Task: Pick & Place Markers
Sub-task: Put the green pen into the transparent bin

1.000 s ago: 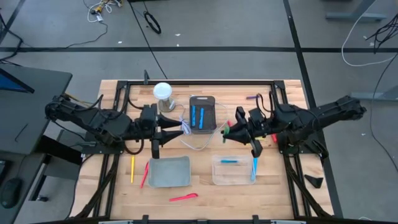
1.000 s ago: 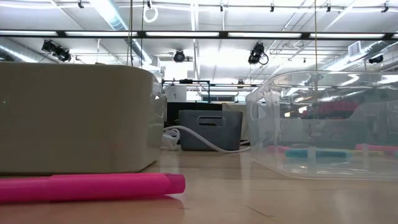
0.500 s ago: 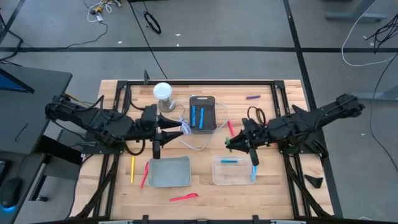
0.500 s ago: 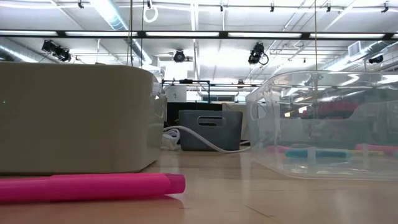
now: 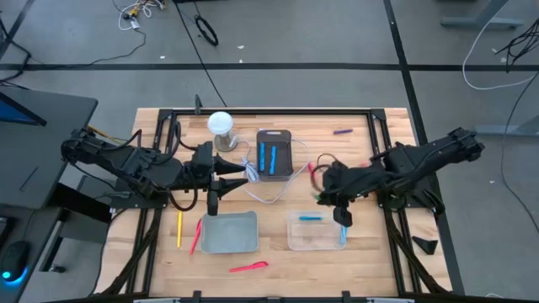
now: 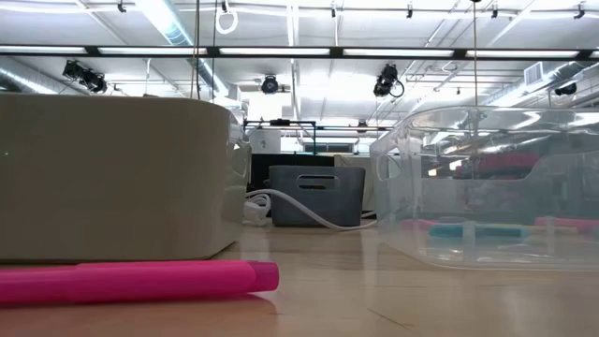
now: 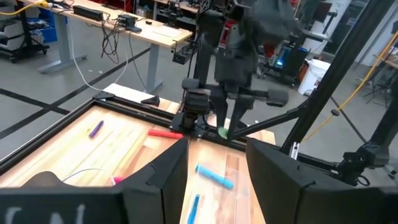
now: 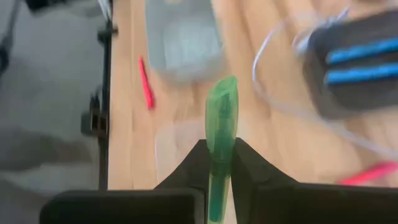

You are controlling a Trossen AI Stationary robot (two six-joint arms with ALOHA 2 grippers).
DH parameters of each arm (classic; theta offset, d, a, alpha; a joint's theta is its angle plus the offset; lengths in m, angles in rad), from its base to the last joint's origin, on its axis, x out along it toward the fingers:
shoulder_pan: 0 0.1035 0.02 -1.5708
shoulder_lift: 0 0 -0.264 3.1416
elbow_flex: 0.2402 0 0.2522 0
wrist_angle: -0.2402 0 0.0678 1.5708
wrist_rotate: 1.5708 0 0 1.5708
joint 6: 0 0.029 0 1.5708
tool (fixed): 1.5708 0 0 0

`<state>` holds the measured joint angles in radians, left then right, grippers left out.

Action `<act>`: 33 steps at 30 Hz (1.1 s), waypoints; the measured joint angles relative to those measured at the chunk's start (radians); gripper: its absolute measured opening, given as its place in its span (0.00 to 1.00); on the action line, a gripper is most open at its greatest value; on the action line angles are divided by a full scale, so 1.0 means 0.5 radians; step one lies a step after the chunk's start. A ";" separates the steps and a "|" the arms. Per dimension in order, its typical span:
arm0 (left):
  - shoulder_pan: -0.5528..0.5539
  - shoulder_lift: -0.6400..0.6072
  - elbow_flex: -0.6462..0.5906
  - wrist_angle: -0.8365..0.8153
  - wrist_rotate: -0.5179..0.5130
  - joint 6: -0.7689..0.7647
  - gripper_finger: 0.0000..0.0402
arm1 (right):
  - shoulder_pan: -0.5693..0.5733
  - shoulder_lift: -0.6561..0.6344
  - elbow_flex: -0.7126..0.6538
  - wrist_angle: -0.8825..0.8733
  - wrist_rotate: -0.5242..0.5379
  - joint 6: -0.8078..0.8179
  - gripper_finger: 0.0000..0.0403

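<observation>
My right gripper (image 5: 323,196) hangs above the table between the dark bin (image 5: 274,154) and the clear bin (image 5: 316,230), shut on a green marker (image 8: 221,124). The left wrist view shows that marker (image 7: 222,131) below the tipped right gripper. My left gripper (image 5: 250,174) waits open and level beside the dark bin, which holds two blue markers (image 5: 267,156). The clear bin has blue markers (image 5: 310,218) in it. Pink (image 5: 249,268), yellow (image 5: 179,228), red (image 5: 312,172) and purple (image 5: 342,131) markers lie flat on the table. My right gripper pinches the green marker between its two fingers, on the rear part of its barrel (image 8: 217,165). The marker lies along the fingers and sticks out past their tips. The fingers slant down from the table's right side. The marker is lifted clear of the table.
A grey tray (image 5: 229,233) sits near the front, left of the clear bin, with a pink-red marker (image 5: 196,236) beside it. A white cable (image 5: 265,192) loops around the dark bin. A white round object (image 5: 221,124) stands at the back. Black rails frame the table.
My right gripper has tipped from nearly level to slanting steeply down. It has shifted a little toward the table's near edge, keeping the green marker in its hold. The marker's free end now points down at the table.
</observation>
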<state>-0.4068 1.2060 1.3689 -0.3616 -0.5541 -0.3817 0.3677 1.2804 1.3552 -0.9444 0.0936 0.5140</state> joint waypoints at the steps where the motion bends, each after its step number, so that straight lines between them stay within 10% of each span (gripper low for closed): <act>1: 0.000 0.000 0.000 -0.009 -0.001 0.000 0.42 | -0.004 0.043 0.029 -0.064 -0.044 -0.006 0.07; 17: 0.000 0.000 0.000 -0.073 0.001 -0.011 0.42 | -0.052 0.624 0.194 -0.468 -0.331 -0.077 0.07; 33: 0.000 0.000 0.000 -0.082 0.005 -0.015 0.42 | -0.025 0.861 -0.085 -0.069 -0.207 -0.082 0.07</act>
<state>-0.4068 1.2060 1.3689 -0.4026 -0.5514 -0.3893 0.3553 1.7111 1.3126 -0.9788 -0.0097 0.4732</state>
